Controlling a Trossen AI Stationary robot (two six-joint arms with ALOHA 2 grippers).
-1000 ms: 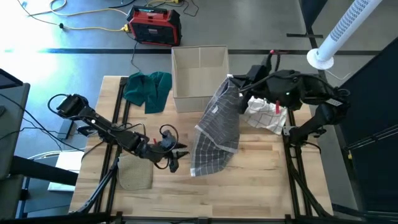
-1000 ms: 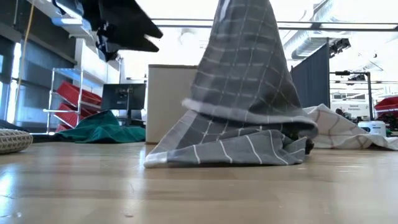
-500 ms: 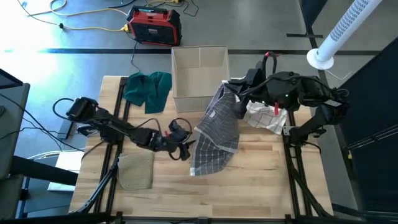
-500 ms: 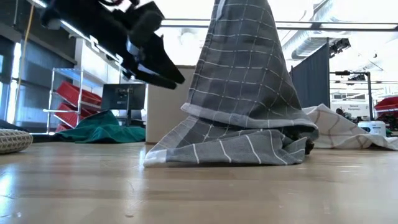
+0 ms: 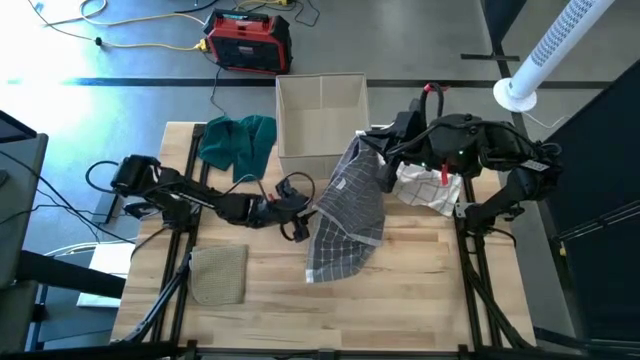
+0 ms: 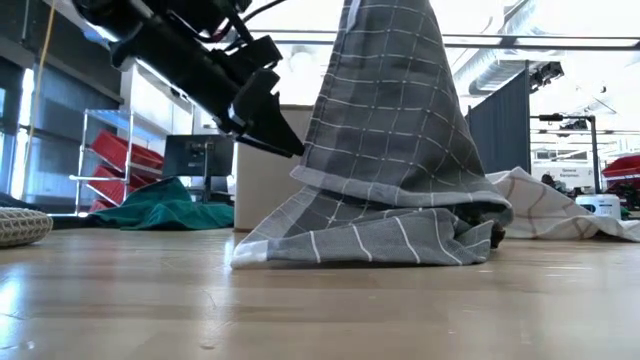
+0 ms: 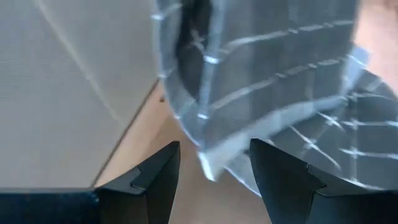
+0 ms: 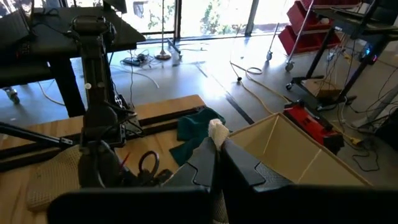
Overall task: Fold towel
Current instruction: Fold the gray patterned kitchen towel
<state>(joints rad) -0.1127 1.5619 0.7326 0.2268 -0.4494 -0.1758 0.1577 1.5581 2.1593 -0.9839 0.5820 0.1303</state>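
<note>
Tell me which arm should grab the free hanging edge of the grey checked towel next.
Left. The left gripper is open and right beside the grey checked towel, its hanging edge just ahead of the fingers. The right gripper is shut on the towel's top corner, holding it up.

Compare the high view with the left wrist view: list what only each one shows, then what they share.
Only the high view: the right gripper holding the grey checked towel up by a corner, a green cloth, a white cloth, a woven mat.

Only the left wrist view: that the left gripper is open, close to the towel's hanging edge.

Both: the left gripper, the towel, the beige box, the wooden table.
</note>
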